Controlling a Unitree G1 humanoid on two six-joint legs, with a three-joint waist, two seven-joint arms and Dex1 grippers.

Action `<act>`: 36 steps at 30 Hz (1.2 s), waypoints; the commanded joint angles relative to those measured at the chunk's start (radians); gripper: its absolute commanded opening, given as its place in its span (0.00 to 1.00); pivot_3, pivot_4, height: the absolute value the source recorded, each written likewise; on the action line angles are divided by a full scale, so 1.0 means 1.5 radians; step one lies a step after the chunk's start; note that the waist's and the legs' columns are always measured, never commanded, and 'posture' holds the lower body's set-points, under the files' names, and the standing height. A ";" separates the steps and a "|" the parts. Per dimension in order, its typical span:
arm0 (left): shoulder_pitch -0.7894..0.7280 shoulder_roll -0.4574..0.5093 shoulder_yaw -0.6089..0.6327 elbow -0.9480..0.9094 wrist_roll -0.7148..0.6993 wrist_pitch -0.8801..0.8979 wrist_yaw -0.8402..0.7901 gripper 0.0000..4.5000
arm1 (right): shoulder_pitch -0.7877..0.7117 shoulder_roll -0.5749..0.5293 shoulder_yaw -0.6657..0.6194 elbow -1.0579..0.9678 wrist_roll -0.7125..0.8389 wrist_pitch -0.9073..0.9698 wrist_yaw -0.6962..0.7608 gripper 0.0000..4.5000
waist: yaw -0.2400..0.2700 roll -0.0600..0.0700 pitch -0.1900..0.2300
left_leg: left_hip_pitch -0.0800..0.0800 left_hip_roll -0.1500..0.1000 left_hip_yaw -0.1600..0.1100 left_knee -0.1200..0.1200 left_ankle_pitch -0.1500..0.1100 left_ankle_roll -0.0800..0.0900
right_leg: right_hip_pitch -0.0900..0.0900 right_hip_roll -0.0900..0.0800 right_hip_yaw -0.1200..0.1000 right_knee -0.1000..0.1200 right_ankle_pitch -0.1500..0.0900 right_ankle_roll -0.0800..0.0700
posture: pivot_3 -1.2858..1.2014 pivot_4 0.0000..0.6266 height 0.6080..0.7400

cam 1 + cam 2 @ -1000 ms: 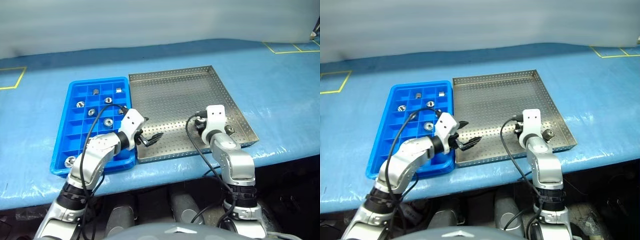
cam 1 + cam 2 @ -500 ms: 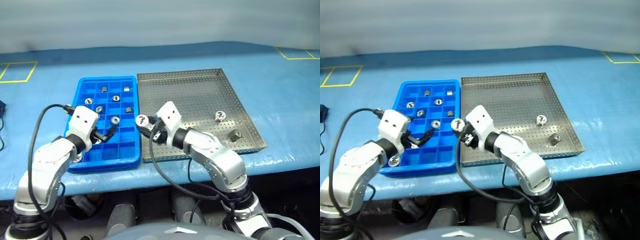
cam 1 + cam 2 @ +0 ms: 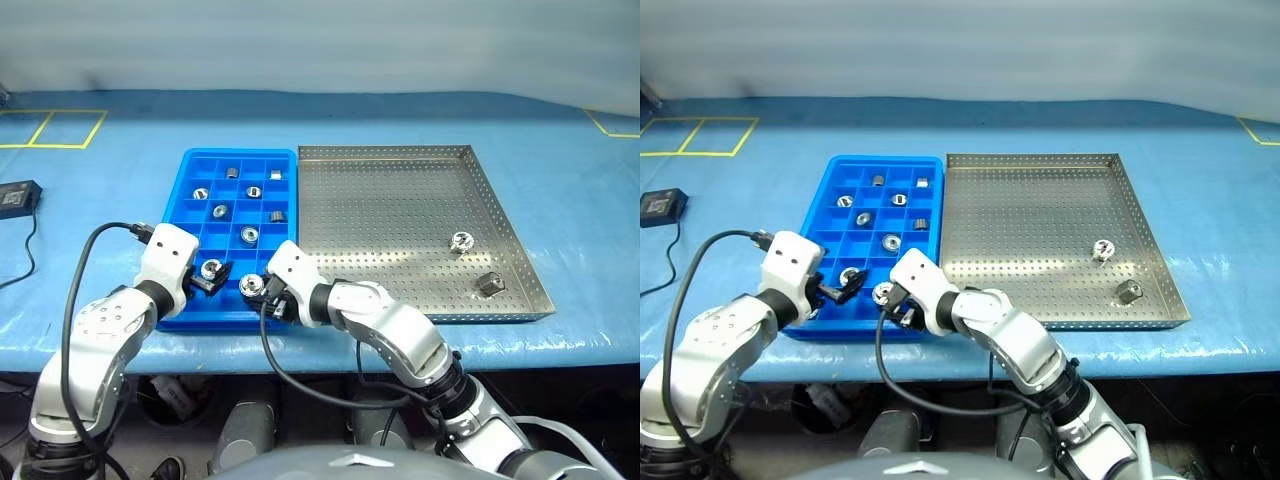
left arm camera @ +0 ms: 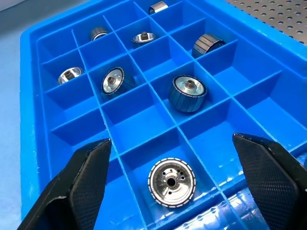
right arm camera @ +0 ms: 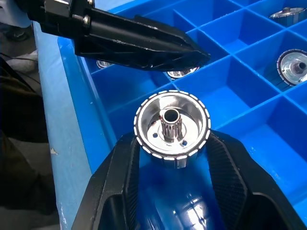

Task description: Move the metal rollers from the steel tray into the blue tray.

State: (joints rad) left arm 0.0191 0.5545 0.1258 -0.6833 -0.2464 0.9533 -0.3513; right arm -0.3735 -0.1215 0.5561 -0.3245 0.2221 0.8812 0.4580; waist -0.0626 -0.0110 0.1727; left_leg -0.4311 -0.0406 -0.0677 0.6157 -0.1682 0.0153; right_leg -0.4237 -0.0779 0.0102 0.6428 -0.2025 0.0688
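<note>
the blue-covered table (image 3: 560, 150) runs wide under everything, with open cloth on all sides of the trays. on it the big square perforated steel tray (image 3: 400, 200) is mostly bare; two shiny silver metal rollers (image 3: 461, 241) sit well apart near its right rim, one of them darker and hard to make out. touching its left rim is the bright blue plastic tray with square compartments (image 3: 205, 175); about nine rollers lie scattered in its cells, one per cell, and several near cells are free. my right gripper (image 5: 171, 158) is clamped on a shiny toothed roller with a centre hub (image 5: 171, 124), held over the near cells of the blue tray, hiding the cell below. my left gripper (image 4: 170, 191) stands wide apart and holds nothing, one roller in the cell between its fingers; its finger (image 5: 139, 45) reaches close in front of my right. a black box with a cable (image 3: 18, 195) lies far left, partly cut off.
</note>
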 commanded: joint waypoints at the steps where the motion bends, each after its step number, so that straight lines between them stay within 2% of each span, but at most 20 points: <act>1: -0.008 0.001 -0.003 -0.020 0.001 -0.005 0.004 0.98 | -0.006 0.015 0.008 -0.006 0.003 -0.011 0.005 0.38 | 0.000 0.000 0.000 | 0.000 0.000 0.000 0.000 0.000 0.000 | 0.000 0.000 0.000 0.000 0.000 0.000 | 0.50 0.24 1.00; 5: -0.010 0.001 -0.008 -0.016 0.002 -0.008 0.004 0.98 | -0.007 0.023 0.005 0.007 0.001 -0.012 0.001 0.38 | 0.000 0.000 0.000 | 0.000 0.000 0.000 0.000 0.000 0.000 | 0.000 0.000 0.000 0.000 0.000 0.000 | 0.50 0.24 1.00; 7: -0.011 -0.001 -0.009 -0.013 0.002 -0.009 0.005 0.98 | -0.007 0.023 0.004 0.009 0.002 -0.014 0.004 0.54 | 0.000 0.000 0.000 | 0.000 0.000 0.000 0.000 0.000 0.000 | 0.000 0.000 0.000 0.000 0.000 0.000 | 0.50 0.24 1.00; 9: -0.013 -0.002 -0.011 -0.010 0.001 -0.010 0.004 0.98 | -0.006 0.021 -0.001 0.002 -0.005 -0.031 0.000 0.66 | 0.000 0.000 0.000 | 0.000 0.000 0.000 0.000 0.000 0.000 | 0.000 0.000 0.000 0.000 0.000 0.000 | 0.49 0.24 1.00; 15: -0.024 -0.009 -0.025 0.002 -0.002 -0.012 0.002 0.98 | -0.007 0.023 -0.058 -0.027 -0.007 -0.049 -0.028 0.66 | 0.000 0.000 0.000 | 0.000 0.000 0.000 0.000 0.000 0.000 | 0.000 0.000 0.000 0.000 0.000 0.000 | 0.49 0.24 1.00; 17: -0.034 -0.019 -0.038 0.005 -0.009 -0.019 -0.004 0.98 | -0.006 0.029 -0.099 -0.040 -0.007 -0.048 -0.054 0.66 | 0.000 0.000 0.000 | 0.000 0.000 0.000 0.000 0.000 0.000 | 0.000 0.000 0.000 0.000 0.000 0.000 | 0.48 0.24 1.00; 20: -0.061 -0.041 -0.084 0.022 -0.012 -0.049 -0.019 0.98 | -0.005 0.016 -0.185 -0.037 -0.051 -0.050 -0.136 0.66 | 0.003 0.000 0.000 | 0.000 0.000 0.000 0.000 0.000 0.000 | 0.000 0.000 0.000 0.000 0.000 0.000 | 0.47 0.24 1.00; 25: -0.101 -0.067 -0.152 0.064 -0.011 -0.084 -0.044 0.98 | 0.012 -0.023 -0.281 0.017 -0.139 -0.030 -0.260 0.66 | 0.000 -0.001 0.000 | 0.000 -0.001 0.002 0.001 0.000 0.000 | 0.001 -0.001 0.000 0.000 0.001 0.001 | 0.45 0.24 1.00; 31: -0.146 -0.090 -0.198 0.107 -0.009 -0.113 -0.065 0.98 | 0.033 -0.054 -0.338 0.003 -0.185 -0.020 -0.308 0.66 | -0.015 0.000 0.000 | 0.000 0.000 0.004 0.000 0.002 0.004 | 0.003 0.000 0.002 0.000 0.001 0.000 | 0.44 0.24 1.00; 36: -0.163 -0.096 -0.220 0.132 -0.001 -0.122 -0.072 0.98 | 0.041 -0.043 -0.384 0.005 -0.229 -0.017 -0.378 0.66 | -0.025 0.000 0.000 | 0.000 0.000 0.004 0.000 0.002 0.004 | 0.004 0.000 0.002 0.000 0.001 0.000 | 0.43 0.24 1.00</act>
State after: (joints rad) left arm -0.2161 0.4121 -0.1960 -0.4853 -0.2551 0.7932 -0.4532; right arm -0.3098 -0.1885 0.0182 -0.2844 -0.0828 0.8606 -0.0591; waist -0.0993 -0.0115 0.1722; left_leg -0.4306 -0.0405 -0.0619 0.6166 -0.1649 0.0213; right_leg -0.4178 -0.0776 0.0129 0.6427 -0.2015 0.0695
